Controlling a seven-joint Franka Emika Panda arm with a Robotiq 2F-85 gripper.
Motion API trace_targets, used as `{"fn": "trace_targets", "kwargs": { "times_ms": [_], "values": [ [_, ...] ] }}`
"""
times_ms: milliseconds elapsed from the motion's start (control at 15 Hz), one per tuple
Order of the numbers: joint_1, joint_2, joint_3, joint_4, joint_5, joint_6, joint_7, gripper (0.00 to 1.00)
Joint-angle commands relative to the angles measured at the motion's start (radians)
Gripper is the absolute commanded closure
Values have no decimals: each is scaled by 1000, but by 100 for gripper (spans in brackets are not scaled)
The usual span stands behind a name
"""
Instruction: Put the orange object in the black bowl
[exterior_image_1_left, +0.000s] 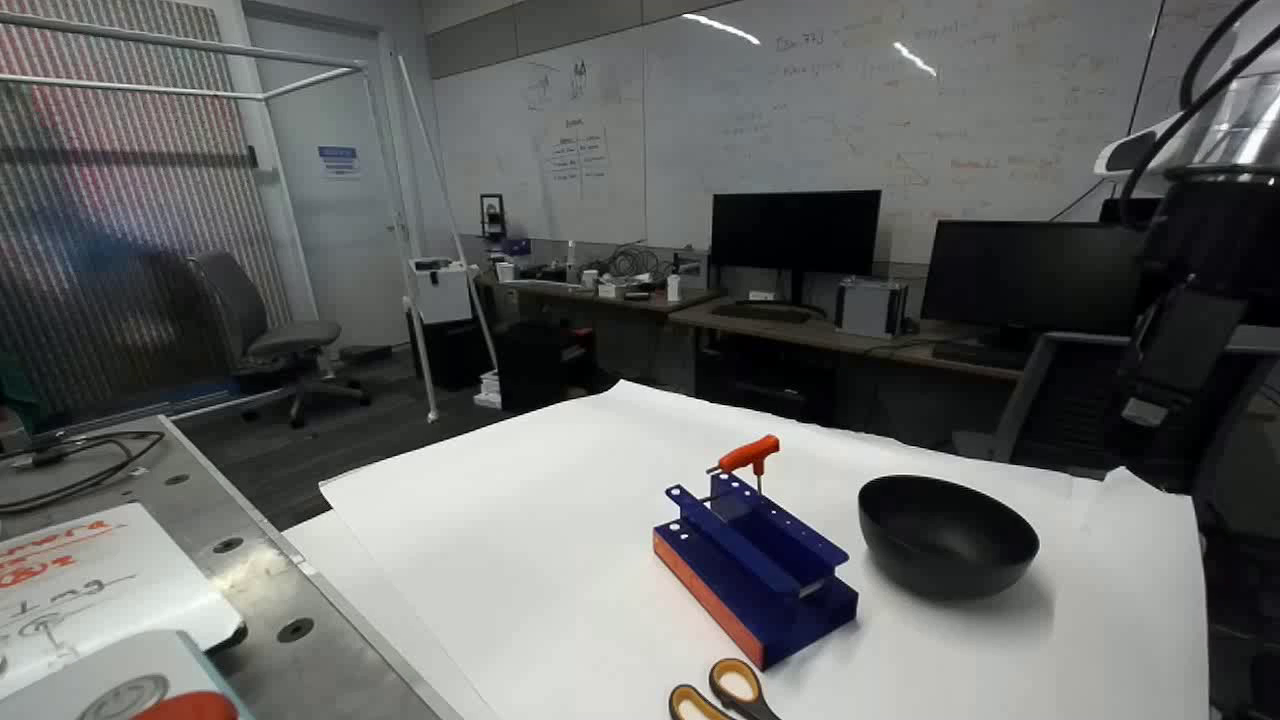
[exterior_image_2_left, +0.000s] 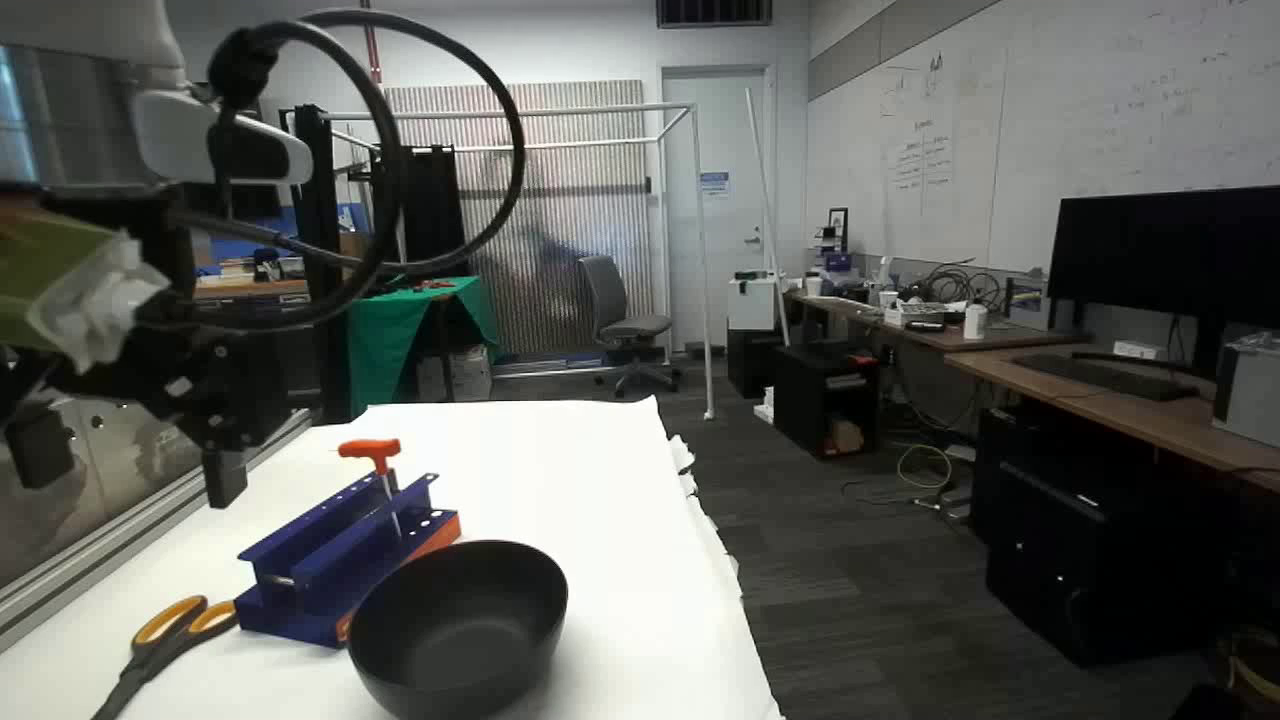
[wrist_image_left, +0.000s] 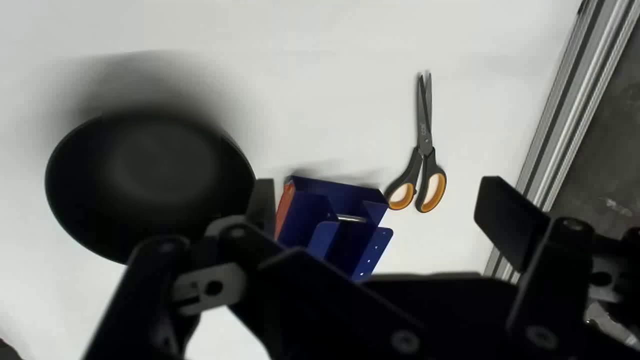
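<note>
The orange object is a red-orange T-shaped handle (exterior_image_1_left: 750, 453) on a thin metal shaft. It stands upright in the far end of a blue rack (exterior_image_1_left: 735, 590), and also shows in an exterior view (exterior_image_2_left: 370, 449). It is hidden in the wrist view. The wide matte black bowl (exterior_image_1_left: 945, 545) stands beside the rack and shows in an exterior view (exterior_image_2_left: 460, 630) and in the wrist view (wrist_image_left: 155, 175). My gripper (exterior_image_2_left: 130, 465) is open and empty, above the table and apart from the handle. In the wrist view its fingers (wrist_image_left: 385, 212) are spread wide over the rack.
Scissors (wrist_image_left: 425, 142) with orange-lined loops lie by the rack's near end. The blue rack (wrist_image_left: 305, 215) has raised side plates and an orange side. A metal rail (wrist_image_left: 575, 110) runs along the table's edge. A cable loop (exterior_image_2_left: 500, 120) hangs from the arm.
</note>
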Motion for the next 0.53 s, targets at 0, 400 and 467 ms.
{"fn": "trace_targets", "kwargs": {
  "times_ms": [0, 400, 467],
  "values": [
    [-6, 0, 5, 3, 4, -4, -4, 0],
    [-16, 25, 37, 27, -19, 13, 27, 0],
    [-14, 90, 58, 86, -60, 18, 6, 0]
  ]
}}
